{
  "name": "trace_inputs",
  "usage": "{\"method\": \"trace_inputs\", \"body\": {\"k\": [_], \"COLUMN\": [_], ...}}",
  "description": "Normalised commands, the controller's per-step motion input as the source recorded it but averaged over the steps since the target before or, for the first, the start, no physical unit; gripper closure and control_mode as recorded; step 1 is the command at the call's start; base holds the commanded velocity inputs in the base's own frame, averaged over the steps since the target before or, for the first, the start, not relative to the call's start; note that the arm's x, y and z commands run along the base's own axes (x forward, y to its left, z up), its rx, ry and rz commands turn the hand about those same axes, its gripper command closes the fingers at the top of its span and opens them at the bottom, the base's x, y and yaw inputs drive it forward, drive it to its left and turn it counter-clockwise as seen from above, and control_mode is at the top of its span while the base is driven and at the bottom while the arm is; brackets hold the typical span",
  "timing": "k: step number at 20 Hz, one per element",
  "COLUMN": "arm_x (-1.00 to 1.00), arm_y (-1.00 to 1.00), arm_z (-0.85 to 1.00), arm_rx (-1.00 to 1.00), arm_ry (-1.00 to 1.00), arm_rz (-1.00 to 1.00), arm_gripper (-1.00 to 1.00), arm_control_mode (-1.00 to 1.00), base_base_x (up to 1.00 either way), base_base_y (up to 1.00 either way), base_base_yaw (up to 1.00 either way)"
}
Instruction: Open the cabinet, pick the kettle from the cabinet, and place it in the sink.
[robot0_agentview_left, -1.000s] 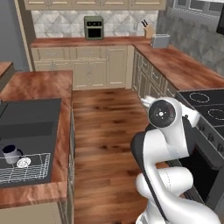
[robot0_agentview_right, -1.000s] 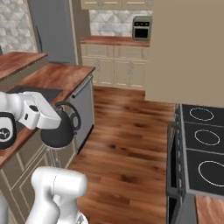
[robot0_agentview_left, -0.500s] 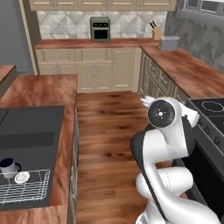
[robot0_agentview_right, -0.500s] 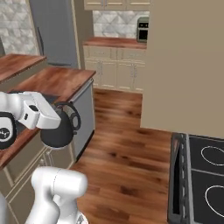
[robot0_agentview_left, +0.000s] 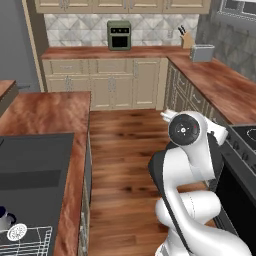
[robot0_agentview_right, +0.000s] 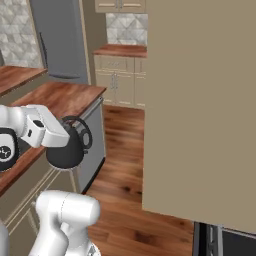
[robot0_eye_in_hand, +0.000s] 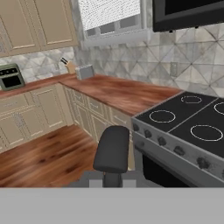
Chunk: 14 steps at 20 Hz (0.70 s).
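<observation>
- The gripper (robot0_agentview_right: 75, 131) is clamping tight on the kettle (robot0_agentview_right: 65, 152), carrying it just beside the reddish counter.
- It's hanging short of the sink (robot0_agentview_left: 35, 160); any jolt or early release risks dropping it floorward.

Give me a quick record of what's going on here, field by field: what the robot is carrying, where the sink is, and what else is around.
held item: kettle, glossy black, carried in the air beside the counter edge
tool: tool shut on the kettle's looped handle
sink: sink, black basin in the reddish counter, nothing of the kettle in it yet
near sink: wire rack with a small mug
other side: stovetop with white rings
far wall: small oven, toaster
task stage: kettle picked, not yet placed
</observation>
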Motion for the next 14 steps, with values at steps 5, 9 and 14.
{"method": "trace_inputs", "body": {"k": [5, 9, 14], "arm_x": [0.0, 0.0, 0.0], "arm_y": [0.0, 0.0, 0.0], "arm_z": [0.0, 0.0, 0.0], "arm_rx": [0.0, 0.0, 0.0], "arm_ry": [0.0, 0.0, 0.0], "arm_rz": [0.0, 0.0, 0.0], "arm_gripper": [1.0, 1.0, 1.0], "arm_control_mode": [1.0, 1.0, 1.0], "base_base_x": [0.58, 0.57, 0.56], "base_base_y": [-0.18, -0.21, -0.22], "base_base_yaw": [0.02, 0.01, 0.01]}}
